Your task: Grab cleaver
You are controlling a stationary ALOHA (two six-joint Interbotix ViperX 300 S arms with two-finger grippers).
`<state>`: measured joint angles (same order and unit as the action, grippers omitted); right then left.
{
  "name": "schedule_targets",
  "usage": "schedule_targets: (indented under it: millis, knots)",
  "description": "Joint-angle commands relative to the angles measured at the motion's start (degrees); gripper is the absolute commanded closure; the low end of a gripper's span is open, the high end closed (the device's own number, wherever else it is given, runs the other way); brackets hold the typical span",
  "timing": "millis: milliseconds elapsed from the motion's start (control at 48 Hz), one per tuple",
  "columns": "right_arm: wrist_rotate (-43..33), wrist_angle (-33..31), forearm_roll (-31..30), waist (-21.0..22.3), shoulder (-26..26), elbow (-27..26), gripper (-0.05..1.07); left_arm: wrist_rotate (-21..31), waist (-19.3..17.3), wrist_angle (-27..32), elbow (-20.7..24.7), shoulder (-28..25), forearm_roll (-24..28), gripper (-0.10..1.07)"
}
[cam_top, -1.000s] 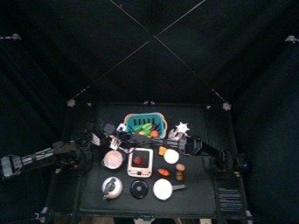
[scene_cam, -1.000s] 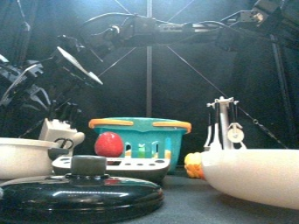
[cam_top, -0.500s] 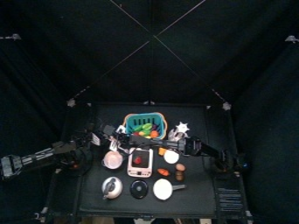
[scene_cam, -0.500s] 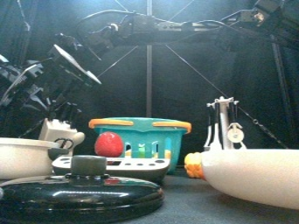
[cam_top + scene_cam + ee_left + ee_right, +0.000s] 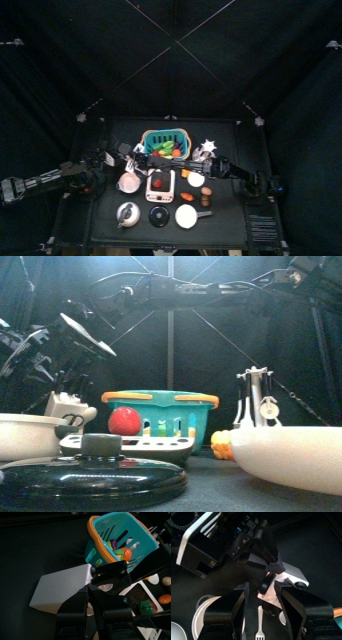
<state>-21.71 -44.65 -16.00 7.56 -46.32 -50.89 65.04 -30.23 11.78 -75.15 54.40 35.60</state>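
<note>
The pale grey knife block stands on the table's left side. It shows large in the left wrist view point(image 5: 60, 589). My left gripper point(image 5: 89, 587) is shut at the knife block's handle end. My right arm reaches across from the right. My right gripper point(image 5: 268, 587) is open near the knife block's black handle end point(image 5: 288, 574). In the top view both grippers meet left of the basket, the left gripper point(image 5: 120, 160) beside the right gripper point(image 5: 140, 152).
A teal basket point(image 5: 160, 416) with toy food stands at the back middle. A large white bowl point(image 5: 287, 456), a black pot lid point(image 5: 87, 471), a utensil stand point(image 5: 254, 401) and a white pot point(image 5: 27, 436) crowd the front.
The knife block and both grippers have stayed in place. The left grip is unchanged.
</note>
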Motion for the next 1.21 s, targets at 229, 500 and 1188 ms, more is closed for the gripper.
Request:
schedule_targets:
  millis: [229,500,1188]
  knots:
    - [0.00,0.18,-0.26,0.44,1.49,-1.76,0.24,-0.09,-0.26,0.09,0.62,-0.62,-0.53,0.47]
    - [0.00,0.18,-0.09,0.44,1.49,-1.76,0.40,-0.09,-0.26,0.00,0.62,-0.62,-0.53,0.48]
    - [-3.78,-1.32,-0.97,0.44,0.97,-3.69,0.31,-0.09,-0.18,0.00,0.35,-0.62,-4.66,0.48]
